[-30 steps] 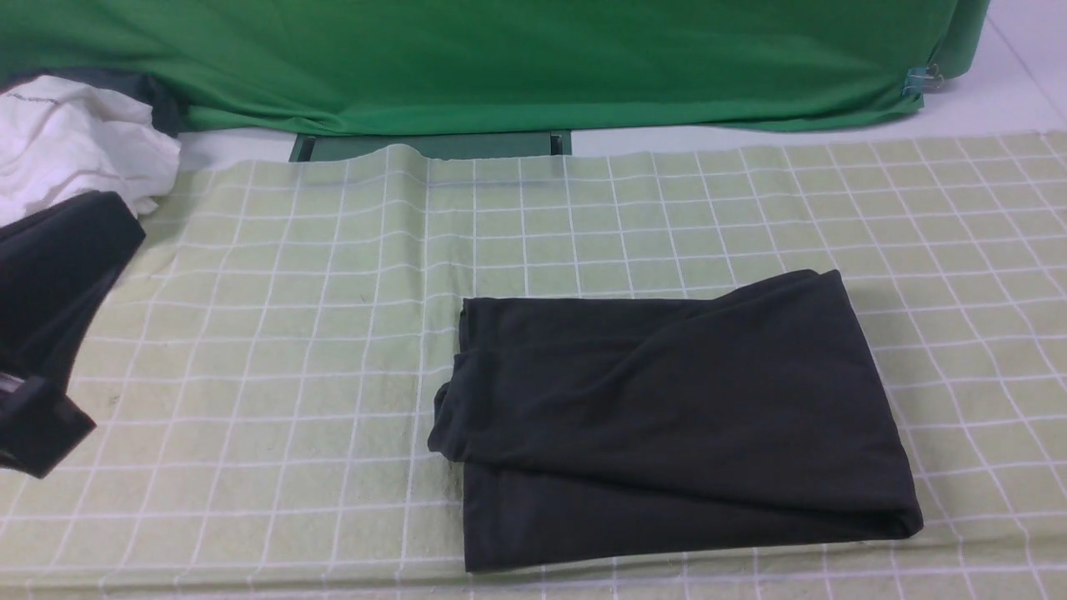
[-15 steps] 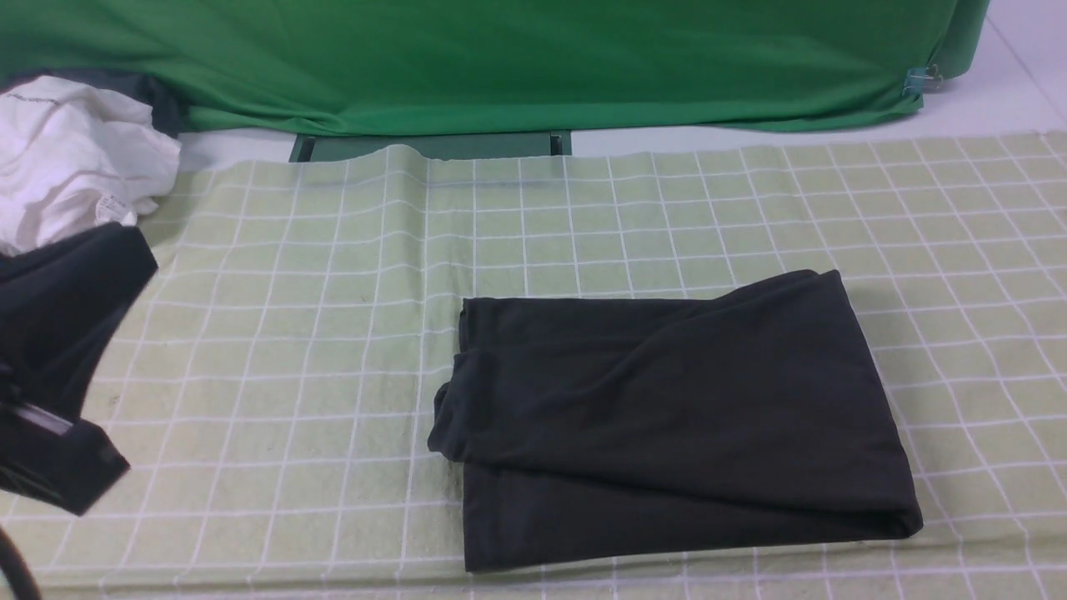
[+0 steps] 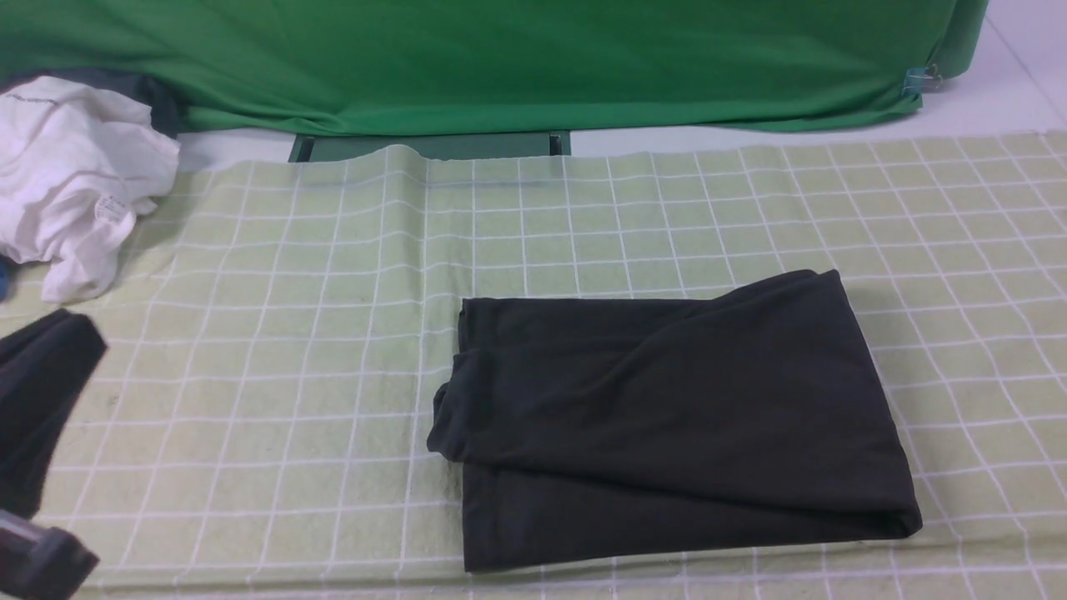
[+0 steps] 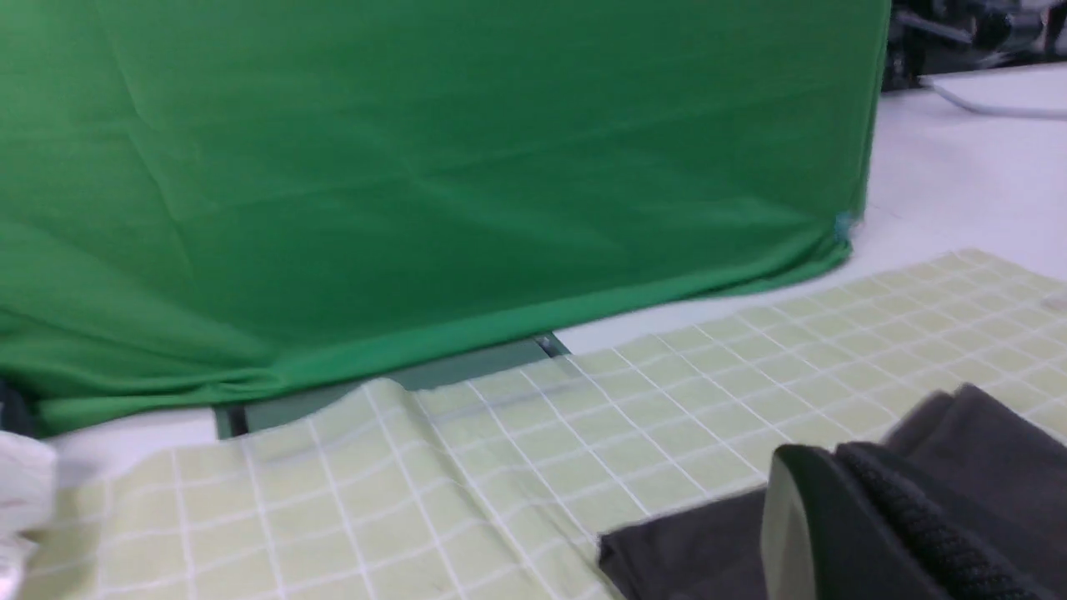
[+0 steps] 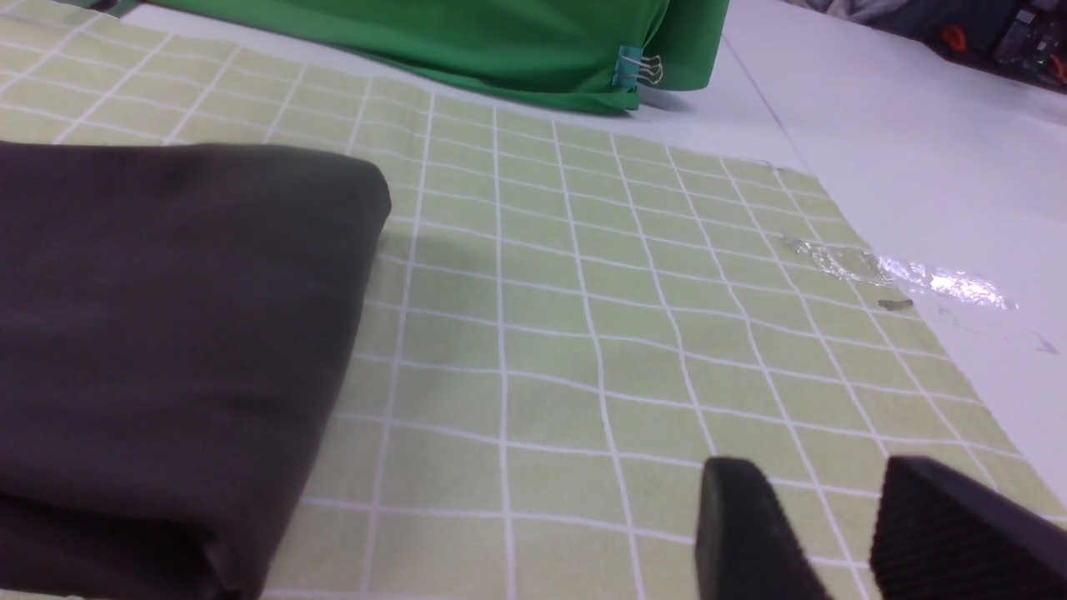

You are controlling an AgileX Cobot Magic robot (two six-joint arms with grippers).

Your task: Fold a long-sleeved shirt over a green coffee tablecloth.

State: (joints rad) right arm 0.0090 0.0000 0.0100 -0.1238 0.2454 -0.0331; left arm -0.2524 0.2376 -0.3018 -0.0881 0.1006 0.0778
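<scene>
The long-sleeved shirt (image 3: 667, 408) lies folded into a dark rectangle on the green coffee tablecloth (image 3: 275, 333), right of centre. My left gripper (image 3: 62, 342) is at the near left edge, well apart from the shirt. In the left wrist view its fingers are pressed together with nothing between them (image 4: 825, 454), and the shirt (image 4: 675, 550) lies beyond them. My right gripper (image 5: 817, 475) is out of the front view. It hovers open over bare tablecloth (image 5: 583, 317), to the right of the shirt's folded edge (image 5: 167, 317).
A crumpled white garment (image 3: 67, 175) sits at the far left with a dark garment (image 3: 158, 96) behind it. Bright green fabric (image 3: 500, 58) hangs along the back, held by a binder clip (image 5: 633, 65). White tabletop (image 3: 1000, 92) and shiny tape (image 5: 900, 275) lie past the cloth's right edge.
My left gripper has drawn back toward the near left corner, uncovering more of the white garment. The shirt has not moved.
</scene>
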